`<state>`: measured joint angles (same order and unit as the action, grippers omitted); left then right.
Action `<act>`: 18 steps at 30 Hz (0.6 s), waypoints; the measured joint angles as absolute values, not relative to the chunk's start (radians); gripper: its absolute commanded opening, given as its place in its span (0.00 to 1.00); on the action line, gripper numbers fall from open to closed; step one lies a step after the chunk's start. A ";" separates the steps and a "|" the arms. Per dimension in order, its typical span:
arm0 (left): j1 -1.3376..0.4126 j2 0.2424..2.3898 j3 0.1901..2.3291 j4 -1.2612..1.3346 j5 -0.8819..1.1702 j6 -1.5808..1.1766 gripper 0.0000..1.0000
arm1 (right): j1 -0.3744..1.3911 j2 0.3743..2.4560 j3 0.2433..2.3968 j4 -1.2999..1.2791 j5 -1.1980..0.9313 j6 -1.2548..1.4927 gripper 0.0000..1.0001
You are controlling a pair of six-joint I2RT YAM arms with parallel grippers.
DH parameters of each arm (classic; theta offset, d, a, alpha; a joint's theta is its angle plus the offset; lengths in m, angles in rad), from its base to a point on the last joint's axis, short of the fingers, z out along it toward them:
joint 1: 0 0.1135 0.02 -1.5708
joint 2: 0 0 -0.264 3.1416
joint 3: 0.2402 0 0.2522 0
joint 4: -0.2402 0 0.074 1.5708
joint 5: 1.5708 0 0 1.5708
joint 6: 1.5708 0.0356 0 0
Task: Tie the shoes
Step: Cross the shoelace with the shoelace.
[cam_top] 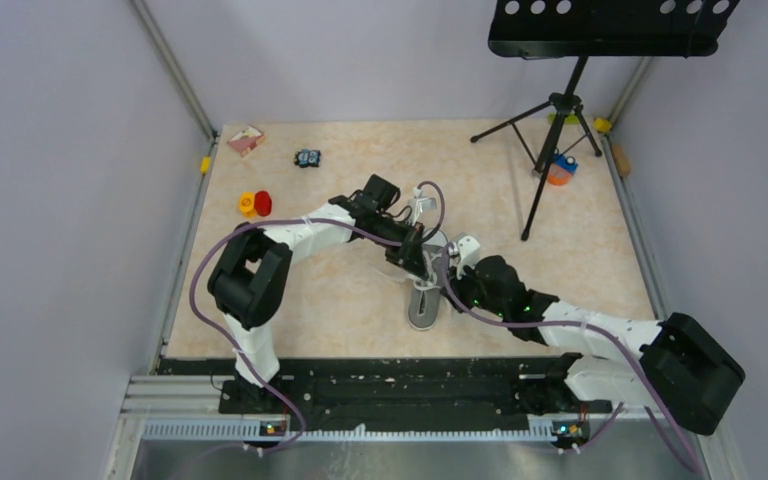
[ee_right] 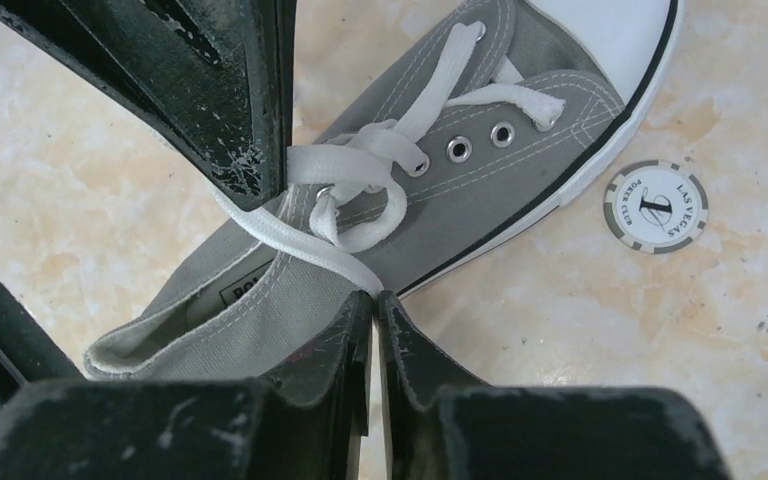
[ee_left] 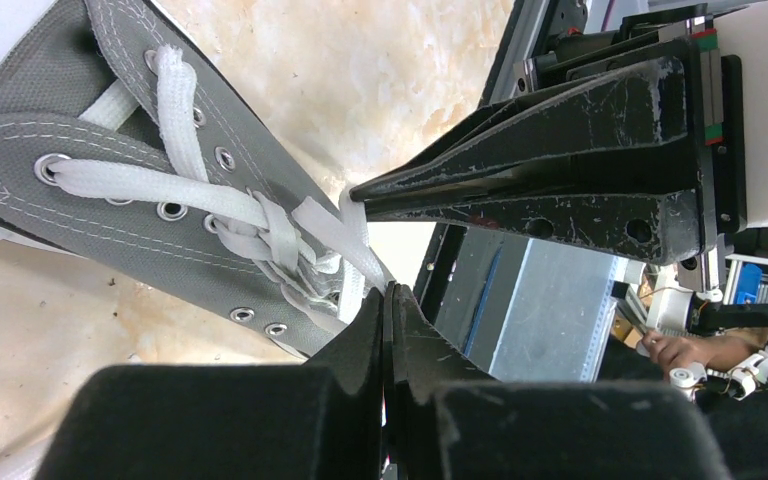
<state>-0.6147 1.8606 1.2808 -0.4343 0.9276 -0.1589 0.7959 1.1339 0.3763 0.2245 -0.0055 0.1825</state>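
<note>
A grey canvas sneaker [cam_top: 423,305] with a white sole and toe cap lies mid-table, toe toward the back. In the left wrist view the sneaker [ee_left: 60,200] has its white laces [ee_left: 160,185] crossed in a loose twist above the eyelets. My left gripper [ee_left: 388,290] is shut, and one lace strand runs into its tips. The right gripper [ee_right: 372,297] is shut on the other strand at the shoe's [ee_right: 460,210] side. Both grippers meet over the shoe's opening, the left gripper [cam_top: 415,255] just beyond the right gripper [cam_top: 455,265].
A grey poker chip [ee_right: 655,207] lies beside the toe. A music stand tripod [cam_top: 560,110] and an orange-blue item [cam_top: 560,170] stand at the back right. Red and yellow pieces [cam_top: 255,204], a pink box [cam_top: 245,139] and a small dark object [cam_top: 307,158] lie back left.
</note>
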 measured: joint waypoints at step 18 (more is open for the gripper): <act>-0.613 1.861 1.281 -0.434 0.937 -0.159 0.00 | 0.796 1.087 0.395 0.236 -0.021 0.233 0.00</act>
